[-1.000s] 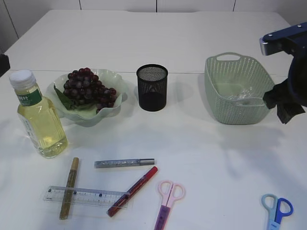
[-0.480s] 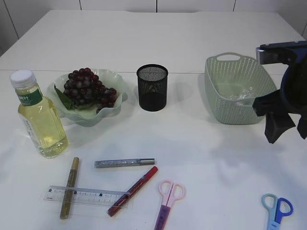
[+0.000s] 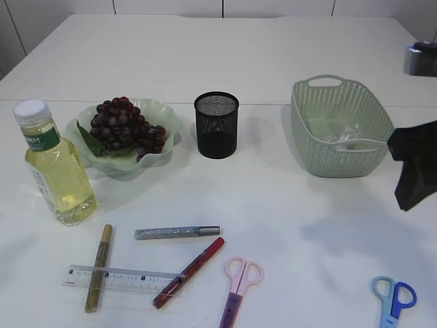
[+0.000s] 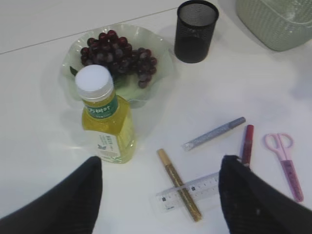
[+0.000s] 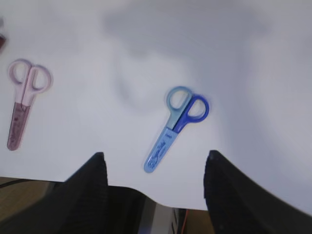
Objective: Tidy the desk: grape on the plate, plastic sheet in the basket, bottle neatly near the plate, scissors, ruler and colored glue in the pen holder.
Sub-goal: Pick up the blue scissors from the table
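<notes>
White tabletop [image 3: 273,205], tidy half done. Right pincer [image 5: 155,183] open, empty, hovering; blue scissors [image 5: 176,127] just ahead between fingers. Left pincer [image 4: 158,195] open, empty, left of ruler [image 4: 192,190]. Advice: descend straight, pinch scissors mid-blade, carry to holder [image 3: 216,125].

the grapes [image 3: 125,124] lie on the plate [image 3: 164,115] at the left of the tabletop [image 3: 218,55], with the bottle [image 3: 56,166] standing just left of and in front of the plate. the pen holder [image 3: 216,125] stands right of the plate, and the basket [image 3: 338,127] further right, holding the plastic sheet [image 3: 345,133]. near the front edge, one glue stick [image 3: 97,266] lies across the ruler [image 3: 119,279], two more glue sticks [image 3: 177,232] to its right, then two pairs of scissors [image 3: 239,285], well apart.
</notes>
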